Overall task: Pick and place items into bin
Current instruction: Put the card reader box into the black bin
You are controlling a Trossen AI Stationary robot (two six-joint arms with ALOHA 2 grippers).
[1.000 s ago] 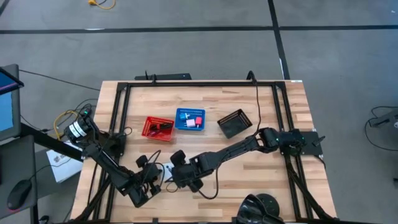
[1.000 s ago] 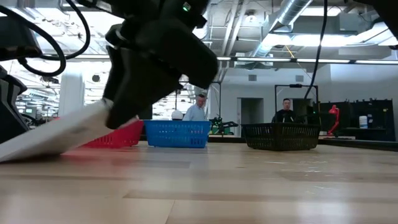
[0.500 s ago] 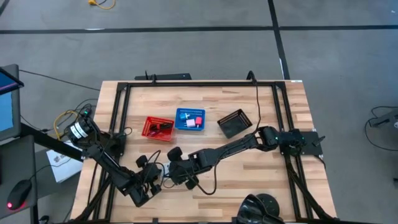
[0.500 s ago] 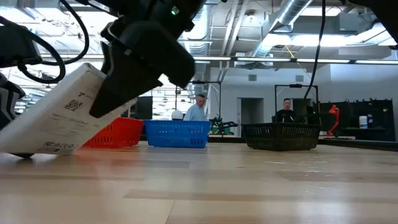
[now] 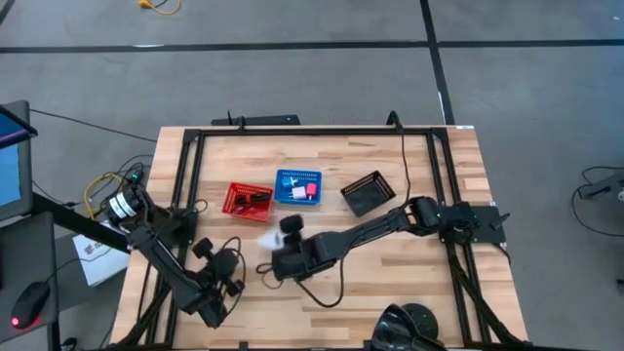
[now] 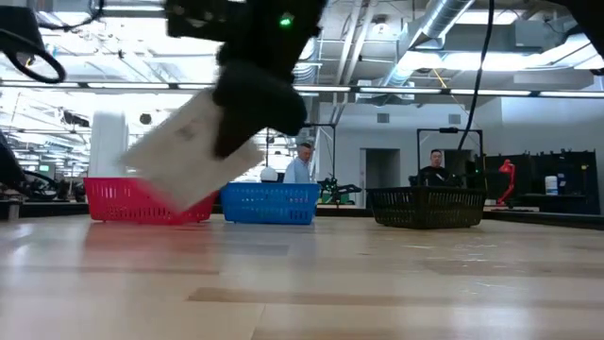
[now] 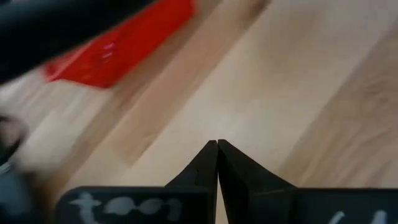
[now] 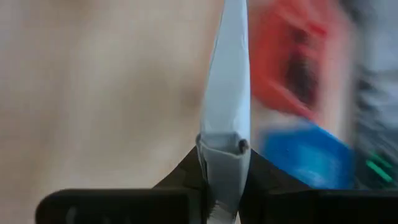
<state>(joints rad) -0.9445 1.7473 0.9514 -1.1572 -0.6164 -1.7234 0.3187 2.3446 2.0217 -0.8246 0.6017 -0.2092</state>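
I found the worktop (image 5: 409,185) carrying a red basket (image 5: 248,202), a blue basket (image 5: 297,187) and a black basket (image 5: 368,193). The right end effector (image 5: 276,244) pinched the white card packet (image 6: 193,154) edge-on, clear of the worktop, before the red basket. The left end effector (image 7: 217,155), near the front-left corner, was pressed together, holding nothing.

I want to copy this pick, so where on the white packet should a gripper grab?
By a thin edge, fingers on its two flat faces, as the right gripper holds the packet now. It is a flat card, so only its thickness fits between fingers.
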